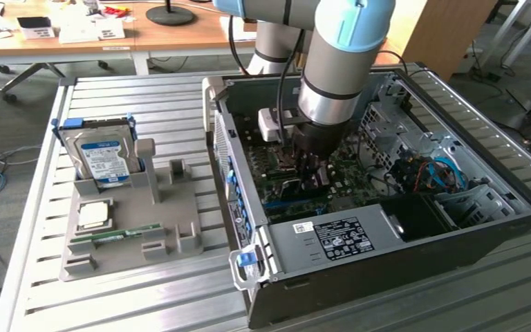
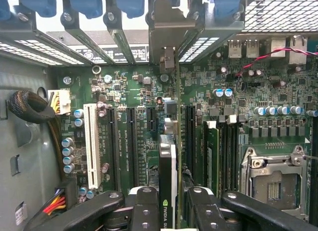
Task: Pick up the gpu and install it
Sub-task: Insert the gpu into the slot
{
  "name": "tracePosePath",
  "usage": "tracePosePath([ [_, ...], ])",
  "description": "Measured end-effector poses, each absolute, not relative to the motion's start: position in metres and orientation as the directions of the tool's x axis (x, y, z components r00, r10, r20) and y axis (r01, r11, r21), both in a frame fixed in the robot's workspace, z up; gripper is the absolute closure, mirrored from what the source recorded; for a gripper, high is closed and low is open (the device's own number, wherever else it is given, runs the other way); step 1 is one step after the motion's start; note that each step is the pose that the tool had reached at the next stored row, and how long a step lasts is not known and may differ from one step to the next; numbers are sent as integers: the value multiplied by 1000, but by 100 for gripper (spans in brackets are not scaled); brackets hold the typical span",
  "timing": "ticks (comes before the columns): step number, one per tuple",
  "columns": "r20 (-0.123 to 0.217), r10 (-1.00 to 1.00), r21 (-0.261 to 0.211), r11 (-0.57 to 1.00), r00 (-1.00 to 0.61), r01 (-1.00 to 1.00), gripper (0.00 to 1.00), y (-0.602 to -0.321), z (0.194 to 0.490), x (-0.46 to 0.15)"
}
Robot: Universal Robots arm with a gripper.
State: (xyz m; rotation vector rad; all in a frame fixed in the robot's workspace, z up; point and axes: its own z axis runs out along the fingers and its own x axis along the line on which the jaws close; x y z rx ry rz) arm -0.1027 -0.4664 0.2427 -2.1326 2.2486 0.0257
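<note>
Gripper (image 2: 168, 207) clamps one gpu (image 2: 167, 179) above one motherboard (image 2: 238, 121)

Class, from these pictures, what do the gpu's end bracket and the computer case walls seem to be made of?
The gpu bracket: likely thin stamped steel, a dull silver folded plate. The case walls: probably painted sheet metal, matte black outside. The gripper is shut on the gpu.

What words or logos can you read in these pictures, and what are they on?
"NVIDIA", with its logo: on the edge of the gpu held on edge over the motherboard by the gripper.
White sticker on the computer case: print too small to read.
Hard drive blue-and-white label: too blurred to read.
White print along the motherboard slots: too small to read.
</note>
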Motion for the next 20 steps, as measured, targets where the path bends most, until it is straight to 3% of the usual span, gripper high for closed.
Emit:
tracePosePath([
  [20, -40, -998, -17, 55, -54, -998, 73, -464, 242, -103],
])
